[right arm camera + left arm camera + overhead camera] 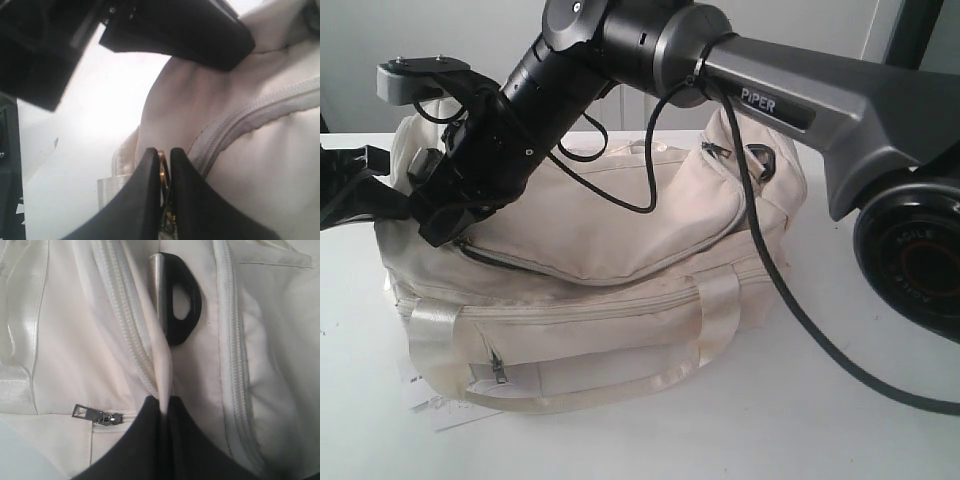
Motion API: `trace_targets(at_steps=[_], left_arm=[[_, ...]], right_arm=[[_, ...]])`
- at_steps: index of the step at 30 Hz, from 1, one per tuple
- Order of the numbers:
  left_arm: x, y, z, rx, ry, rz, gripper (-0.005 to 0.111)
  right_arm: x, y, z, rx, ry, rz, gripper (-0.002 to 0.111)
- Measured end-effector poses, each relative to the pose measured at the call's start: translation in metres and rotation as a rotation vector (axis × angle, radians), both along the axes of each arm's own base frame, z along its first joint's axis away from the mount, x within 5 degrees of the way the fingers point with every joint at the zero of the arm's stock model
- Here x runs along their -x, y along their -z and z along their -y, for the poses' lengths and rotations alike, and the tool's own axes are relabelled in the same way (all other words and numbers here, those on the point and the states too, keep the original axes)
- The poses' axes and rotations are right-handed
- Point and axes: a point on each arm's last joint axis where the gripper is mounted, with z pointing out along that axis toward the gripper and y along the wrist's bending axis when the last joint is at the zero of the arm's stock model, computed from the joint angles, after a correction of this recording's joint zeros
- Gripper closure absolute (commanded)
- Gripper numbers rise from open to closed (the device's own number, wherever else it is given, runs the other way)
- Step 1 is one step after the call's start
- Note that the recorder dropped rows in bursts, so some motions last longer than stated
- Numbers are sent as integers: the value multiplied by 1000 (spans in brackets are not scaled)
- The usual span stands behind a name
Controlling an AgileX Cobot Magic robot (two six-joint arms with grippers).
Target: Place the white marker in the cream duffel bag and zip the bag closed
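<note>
Pinching cream duffel bag (280,340) fabric are the left fingers (200,450); right fingers (140,200) clamp its zipper pull (162,170).

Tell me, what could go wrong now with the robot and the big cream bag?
The right gripper pinches only a tiny gold zipper pull; it might slip out.
The left gripper holds just a thin fold of the cream duffel bag; if that slips, the bag may slide.
The black cable drapes over the bag and could snag.
</note>
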Motion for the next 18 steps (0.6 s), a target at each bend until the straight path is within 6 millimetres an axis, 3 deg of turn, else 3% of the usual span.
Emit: trace_targets(at_steps=[18], left_arm=[[0, 0, 0, 0, 0, 0, 107]], right_arm=[[7, -6, 6, 11, 12, -6, 108]])
